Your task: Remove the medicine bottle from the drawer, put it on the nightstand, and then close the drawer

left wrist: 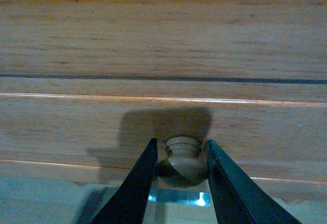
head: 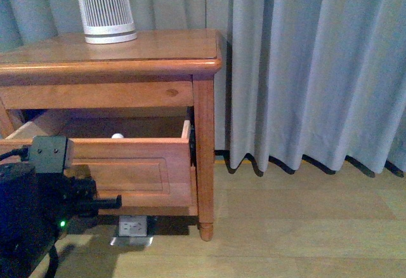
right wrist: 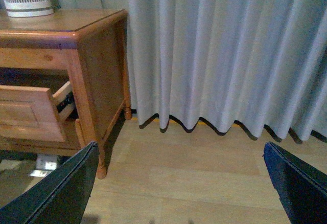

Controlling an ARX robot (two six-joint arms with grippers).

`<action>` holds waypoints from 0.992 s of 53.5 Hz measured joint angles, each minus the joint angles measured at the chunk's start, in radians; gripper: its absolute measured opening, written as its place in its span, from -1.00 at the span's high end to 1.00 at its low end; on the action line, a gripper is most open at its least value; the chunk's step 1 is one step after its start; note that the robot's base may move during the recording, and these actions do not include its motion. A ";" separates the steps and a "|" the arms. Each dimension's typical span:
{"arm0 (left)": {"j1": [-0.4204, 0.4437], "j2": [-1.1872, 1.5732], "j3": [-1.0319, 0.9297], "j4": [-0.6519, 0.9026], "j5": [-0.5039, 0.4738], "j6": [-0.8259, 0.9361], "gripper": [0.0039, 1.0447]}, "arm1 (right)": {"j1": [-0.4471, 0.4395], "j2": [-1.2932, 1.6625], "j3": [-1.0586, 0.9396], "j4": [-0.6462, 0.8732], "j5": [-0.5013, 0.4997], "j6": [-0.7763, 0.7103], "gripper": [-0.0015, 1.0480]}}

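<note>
The honey-brown nightstand point(head: 127, 49) stands at the left, and its upper drawer point(head: 133, 170) is pulled out. Just above the drawer's front edge, the round white end of the medicine bottle point(head: 117, 136) peeks out of the inside. In the left wrist view my left gripper point(left wrist: 181, 152) is shut on the drawer knob point(left wrist: 182, 165), one dark finger on each side of it. In the front view my left arm point(head: 32, 208) hides the knob. My right gripper point(right wrist: 180, 150) hangs open over bare floor to the right of the nightstand point(right wrist: 97, 65), with nothing between its fingers. That view also shows the drawer point(right wrist: 30, 114) standing open.
A large white ribbed device point(head: 104, 8) stands on the nightstand's top at the back. Grey curtains point(head: 304, 68) hang behind and to the right. A white socket box point(head: 133, 227) lies on the wooden floor point(head: 304, 227) under the nightstand.
</note>
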 joint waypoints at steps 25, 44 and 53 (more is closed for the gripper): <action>-0.074 -0.174 -0.394 0.090 -0.117 -0.001 0.54 | 0.000 0.000 0.000 0.000 0.000 0.000 -0.87; -0.077 -0.299 -0.476 0.009 -0.090 -0.029 -0.32 | 0.000 0.000 0.000 0.000 0.000 0.000 -0.87; -0.029 -0.589 -0.532 -0.180 -0.045 -0.029 -0.90 | 0.000 0.000 0.000 0.000 0.000 0.000 -0.87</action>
